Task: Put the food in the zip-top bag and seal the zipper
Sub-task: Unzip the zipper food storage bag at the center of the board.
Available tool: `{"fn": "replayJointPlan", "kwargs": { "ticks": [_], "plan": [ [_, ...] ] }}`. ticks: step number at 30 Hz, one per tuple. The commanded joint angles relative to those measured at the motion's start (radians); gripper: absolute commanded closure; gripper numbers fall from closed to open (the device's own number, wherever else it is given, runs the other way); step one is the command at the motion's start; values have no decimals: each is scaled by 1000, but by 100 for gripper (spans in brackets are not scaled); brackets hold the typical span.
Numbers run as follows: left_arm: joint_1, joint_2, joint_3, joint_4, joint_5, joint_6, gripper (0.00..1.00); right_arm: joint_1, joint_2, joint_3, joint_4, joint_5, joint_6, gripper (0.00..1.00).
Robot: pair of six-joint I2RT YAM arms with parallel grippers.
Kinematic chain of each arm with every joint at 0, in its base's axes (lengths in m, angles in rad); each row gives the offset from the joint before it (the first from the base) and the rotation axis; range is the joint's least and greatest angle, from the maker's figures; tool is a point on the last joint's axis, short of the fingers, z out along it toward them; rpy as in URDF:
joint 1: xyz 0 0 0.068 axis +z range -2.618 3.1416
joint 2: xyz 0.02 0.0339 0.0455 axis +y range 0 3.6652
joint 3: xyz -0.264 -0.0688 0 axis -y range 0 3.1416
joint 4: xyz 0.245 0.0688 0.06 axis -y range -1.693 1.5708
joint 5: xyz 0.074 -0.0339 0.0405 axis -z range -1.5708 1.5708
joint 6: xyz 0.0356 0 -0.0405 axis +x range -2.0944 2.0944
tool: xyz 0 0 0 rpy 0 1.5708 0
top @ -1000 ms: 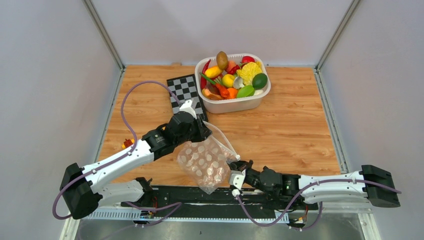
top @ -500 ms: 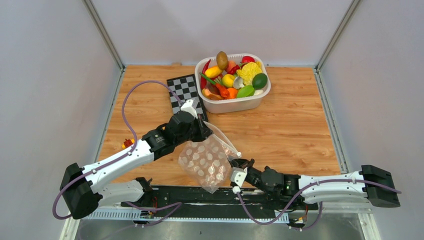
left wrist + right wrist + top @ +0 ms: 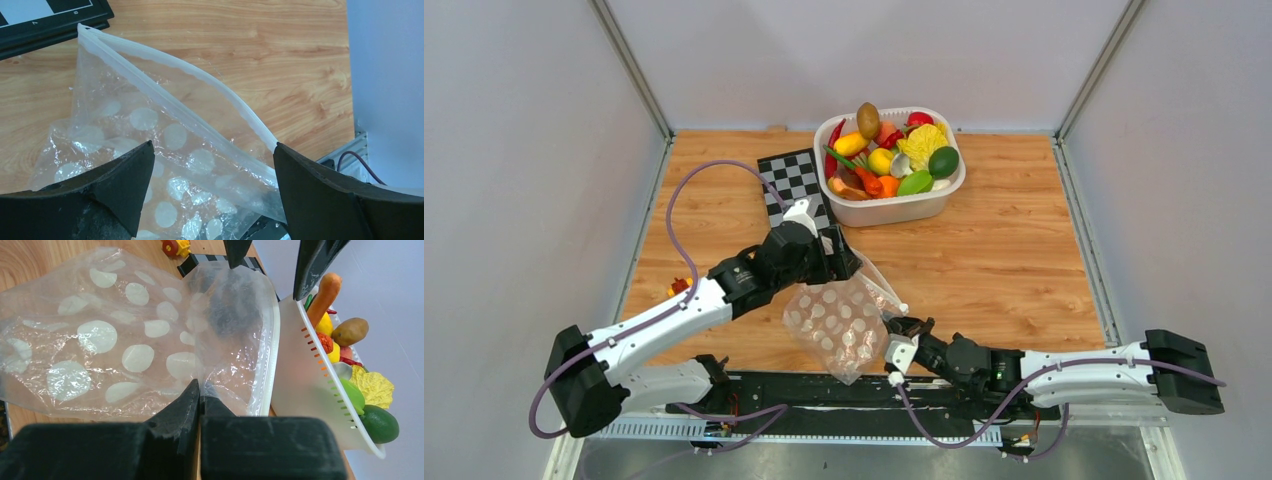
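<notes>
The zip-top bag (image 3: pixel 836 325), clear with whitish dots, hangs from my right gripper over the table near the front edge. Its zipper (image 3: pixel 172 70) gapes, the two strips bowed apart. My left gripper (image 3: pixel 840 256) stands open over the bag's mouth, with the film (image 3: pixel 165 135) lying between its wide-spread fingers. In the right wrist view one left finger (image 3: pixel 235 251) shows dark through the film. My right gripper (image 3: pixel 200 387) is shut on the bag's film close to the zipper end. The food (image 3: pixel 886 152) fills the white tub at the back: carrot (image 3: pixel 325 290), potato (image 3: pixel 350 331), avocado (image 3: pixel 380 424).
The white tub (image 3: pixel 894 208) stands at the table's back centre. A black-and-white chessboard (image 3: pixel 792 182) lies left of it, just behind the left gripper. A small red and yellow toy car (image 3: pixel 678 287) sits by the left arm.
My left gripper has opened wide and let go of the bag's rim. The bag has settled slightly. The right gripper keeps its grip in the same place.
</notes>
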Motion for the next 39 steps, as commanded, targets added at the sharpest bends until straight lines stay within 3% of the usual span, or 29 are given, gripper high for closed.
{"fn": "replayJointPlan", "kwargs": {
  "ticks": [1,9,19,26,33,39],
  "plan": [
    [-2,30,88,-77,-53,-24,5,18,28,23,58,33,-65,100],
    [-2,86,117,-97,-40,-28,7,38,68,43,98,67,-156,100],
    [-2,122,105,-73,12,-4,25,70,112,68,112,108,-219,100],
    [-2,103,95,-67,14,4,53,92,154,64,165,151,-234,100],
    [-2,88,86,-57,26,10,76,94,195,54,247,189,-233,100],
    [-2,72,57,-1,57,12,100,93,195,59,226,204,-145,100]
  ]
}}
